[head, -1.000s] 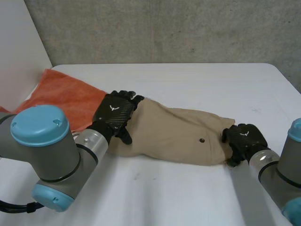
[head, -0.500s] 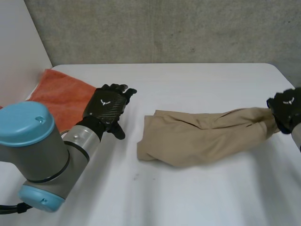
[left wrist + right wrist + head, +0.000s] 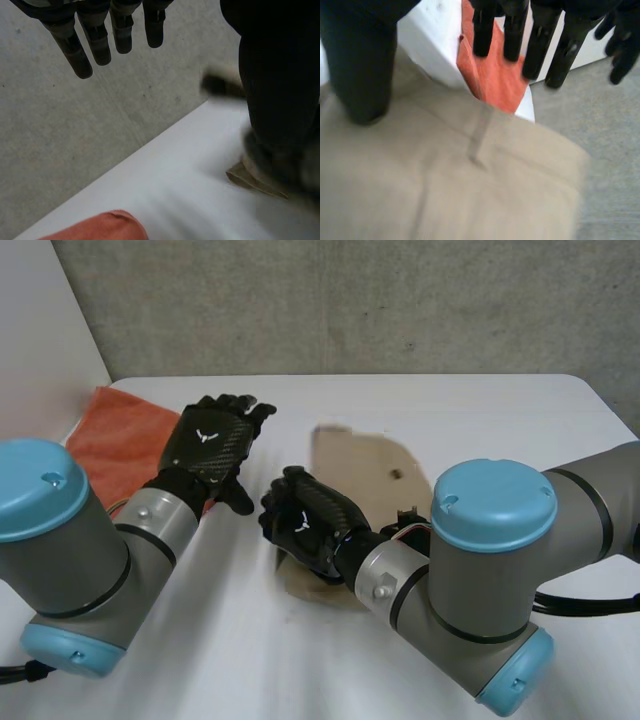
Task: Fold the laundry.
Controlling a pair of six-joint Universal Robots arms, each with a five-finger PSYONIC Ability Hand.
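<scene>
Item count: one tan garment (image 3: 365, 475), one orange cloth (image 3: 115, 435), two hands.

The tan garment lies bunched at the middle of the bench (image 3: 480, 420), with a small dark button (image 3: 397, 476) on its upper face.

My right hand (image 3: 305, 520) sits over the garment's 7 o'clock end, palm down. In the right wrist view its fingers (image 3: 512, 30) are straight and spread above the tan fabric and pinch nothing. The thumb tip is down at the fabric; I cannot tell whether it presses.

My left hand (image 3: 207, 445) is at 9 o'clock from the garment, apart from it and lifted off the bench. In the left wrist view its fingers (image 3: 95, 35) are straight, slightly spread, and hold nothing.

The orange cloth lies flat at 9 to 10 o'clock from the garment, by the bench's edge, just beyond my left hand.

The bench is white. A grey concrete wall (image 3: 350, 300) stands at 12 o'clock and a white panel (image 3: 40, 330) at 10 o'clock.
</scene>
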